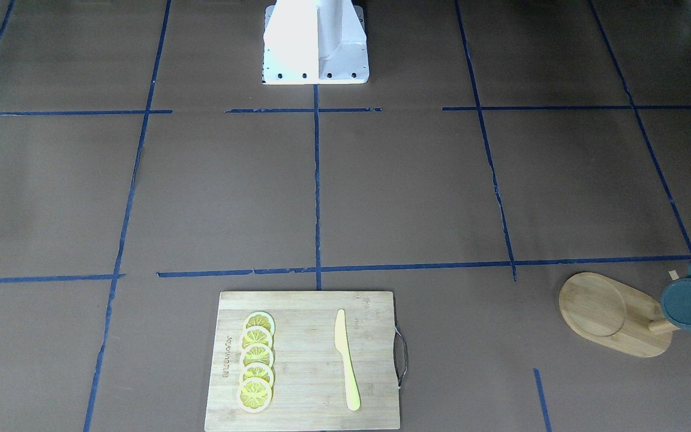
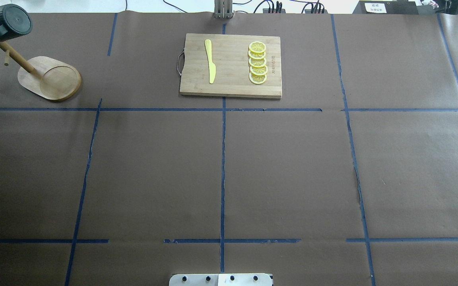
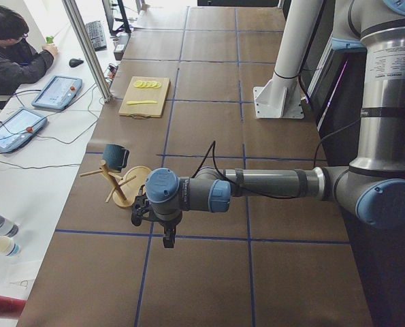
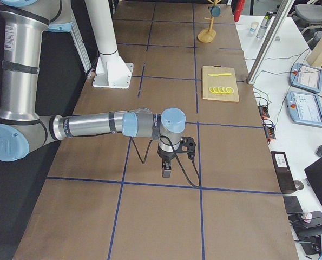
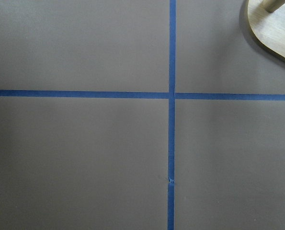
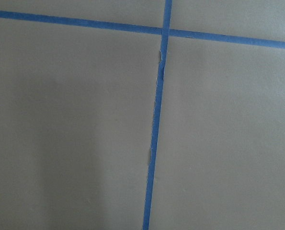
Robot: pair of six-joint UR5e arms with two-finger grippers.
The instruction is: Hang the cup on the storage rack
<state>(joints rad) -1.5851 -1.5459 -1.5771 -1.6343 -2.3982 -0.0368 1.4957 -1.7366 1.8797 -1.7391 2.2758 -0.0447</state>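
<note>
Left gripper [image 3: 168,238], right gripper [image 4: 166,172]: both open and empty. Cup [image 2: 4,22] hangs on storage rack [image 2: 50,79], near left gripper, unobstructed. Cutting board [image 2: 231,85] with knife [image 2: 210,61] and lemon slices [image 2: 257,63] lies well apart from both. Brown-papered table [image 2: 292,171], blue tape [image 2: 223,178] grid.

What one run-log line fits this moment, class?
dark teal ribbed cup: hanging on light bamboo storage rack | left gripper: clear of cup, open | right gripper: far off, open | task: looks done
</note>
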